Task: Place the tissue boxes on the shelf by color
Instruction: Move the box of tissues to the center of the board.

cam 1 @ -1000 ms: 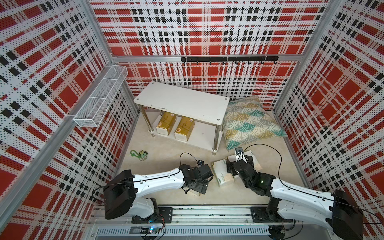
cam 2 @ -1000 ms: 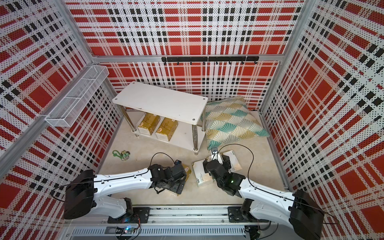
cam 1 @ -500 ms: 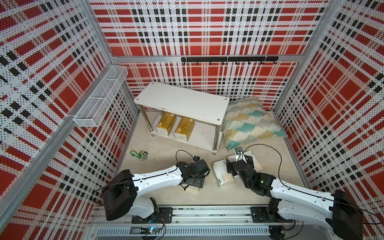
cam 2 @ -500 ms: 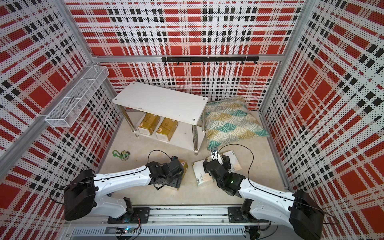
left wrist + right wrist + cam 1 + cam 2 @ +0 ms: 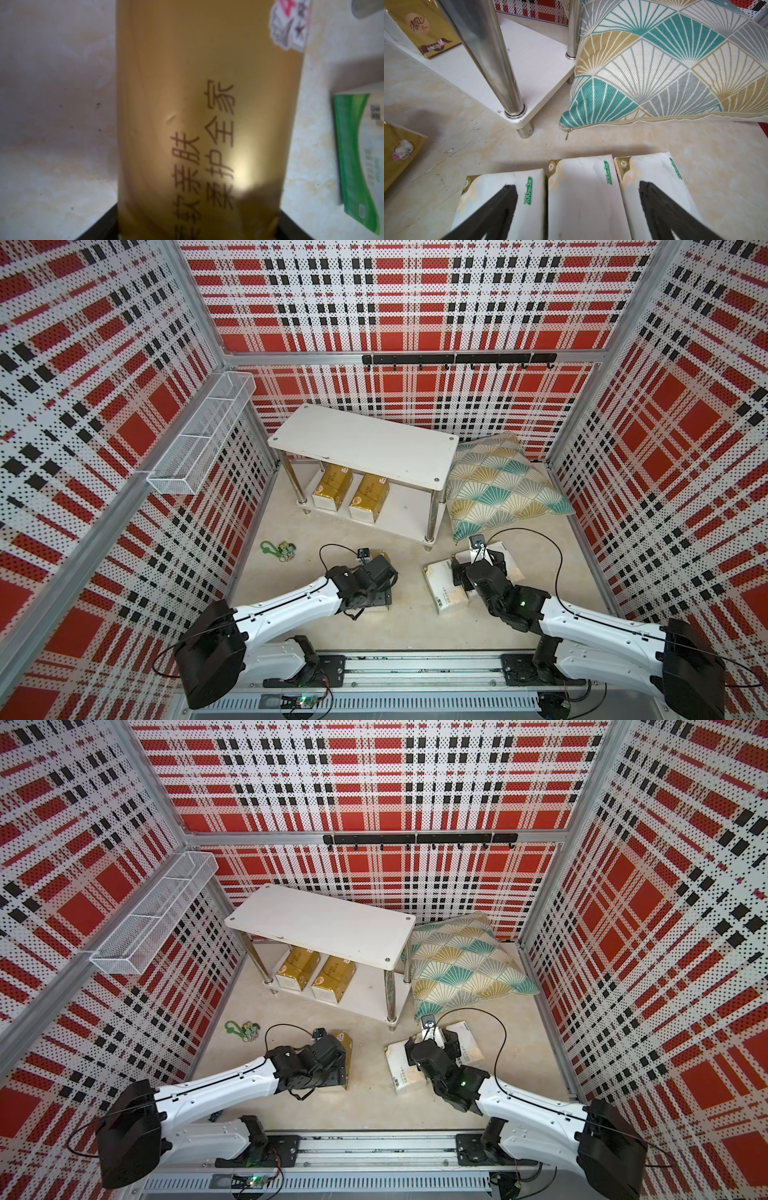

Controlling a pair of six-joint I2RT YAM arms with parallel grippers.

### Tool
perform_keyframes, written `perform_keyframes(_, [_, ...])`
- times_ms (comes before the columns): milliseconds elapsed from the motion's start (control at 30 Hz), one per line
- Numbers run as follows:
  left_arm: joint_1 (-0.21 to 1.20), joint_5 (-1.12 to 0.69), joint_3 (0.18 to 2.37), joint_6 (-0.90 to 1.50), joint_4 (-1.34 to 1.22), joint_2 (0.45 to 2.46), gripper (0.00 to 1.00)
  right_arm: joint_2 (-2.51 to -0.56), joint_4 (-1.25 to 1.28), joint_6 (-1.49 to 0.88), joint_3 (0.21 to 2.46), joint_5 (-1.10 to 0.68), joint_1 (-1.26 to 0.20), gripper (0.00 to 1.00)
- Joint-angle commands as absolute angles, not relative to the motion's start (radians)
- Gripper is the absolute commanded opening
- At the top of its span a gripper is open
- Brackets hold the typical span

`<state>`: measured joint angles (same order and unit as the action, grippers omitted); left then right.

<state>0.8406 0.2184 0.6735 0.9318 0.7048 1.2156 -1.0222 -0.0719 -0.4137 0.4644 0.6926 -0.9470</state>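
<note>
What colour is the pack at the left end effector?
Shiny gold pack; clearest in left wrist view.

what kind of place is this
Probably a robot test cell staged as a home corner: plaid perforated panels enclose it, both arms mount on a rail, with a shelf and pillow inside.

Shelf (image 5: 365, 439) top board is totally bare, wide open from above. Lower board: two gold packs (image 5: 332, 487) fill the left half, and the right half is free, reached between the chrome legs (image 5: 432, 514). Pillow (image 5: 498, 485) sits against the right end, blocking that side. On the floor: three white packs (image 5: 587, 197) and a third gold pack (image 5: 347, 1048) clamped in the left pincer (image 5: 328, 1063), with a bare strip between them and the shelf.
</note>
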Motion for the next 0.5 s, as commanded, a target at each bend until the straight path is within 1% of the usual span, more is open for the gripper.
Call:
perform_keyframes(0, [0.772, 0.256, 0.652, 0.969, 0.686, 1.195, 0.84, -1.028, -0.026, -0.395, 0.468, 0.694, -0.949, 1.00])
perform_keyframes(167, [0.620, 0.268, 0.620, 0.946, 0.655, 1.222, 0.84, -1.061, -0.014, -0.376, 0.483, 0.700, -0.950, 1.00])
perform_keyframes(333, [0.537, 0.328, 0.644, 0.892, 0.667, 1.278, 0.84, -1.032, -0.022, -0.358, 0.469, 0.702, -0.950, 1.00])
perform_keyframes(467, [0.470, 0.333, 0.656, 0.876, 0.661, 1.310, 0.84, -0.997, -0.036, -0.332, 0.457, 0.718, -0.949, 1.00])
